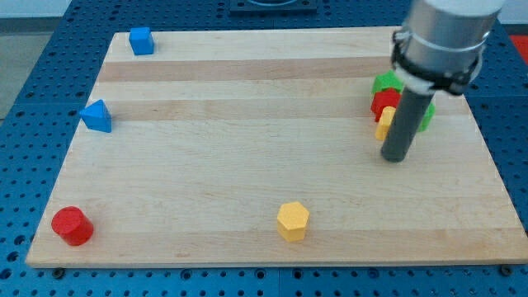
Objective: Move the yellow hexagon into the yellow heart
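The yellow hexagon (293,220) lies near the view's bottom, a little right of centre on the wooden board (247,165). A yellow block (384,123), likely the heart, sits at the view's right, mostly hidden behind my rod, in a cluster with a red block (384,102) and green blocks (385,82). My tip (396,158) rests on the board just below that cluster, touching or nearly touching the yellow block. The tip is far to the right of and above the yellow hexagon.
A blue cube (141,40) sits at the view's top left. A blue triangular block (96,116) lies at the left edge. A red cylinder (72,225) sits at the bottom left corner. Blue pegboard surrounds the board.
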`<state>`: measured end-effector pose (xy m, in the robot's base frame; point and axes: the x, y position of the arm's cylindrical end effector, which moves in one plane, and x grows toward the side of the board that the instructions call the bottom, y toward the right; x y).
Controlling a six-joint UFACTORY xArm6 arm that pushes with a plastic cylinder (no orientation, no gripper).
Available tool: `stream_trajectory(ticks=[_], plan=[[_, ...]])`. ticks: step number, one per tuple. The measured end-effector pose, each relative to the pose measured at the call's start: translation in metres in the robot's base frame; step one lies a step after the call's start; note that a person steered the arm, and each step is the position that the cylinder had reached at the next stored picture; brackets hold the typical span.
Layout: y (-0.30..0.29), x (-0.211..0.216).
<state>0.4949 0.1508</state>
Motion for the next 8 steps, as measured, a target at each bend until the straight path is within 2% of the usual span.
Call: stream_trajectory(ticks=[1, 2, 3, 4, 6, 8], plan=[[-0.001, 0.062], [-0.051, 0.109], [-0.144, 0.114], [-0.178, 0.103], [-0.171, 0.034], [-0.125, -0.030]])
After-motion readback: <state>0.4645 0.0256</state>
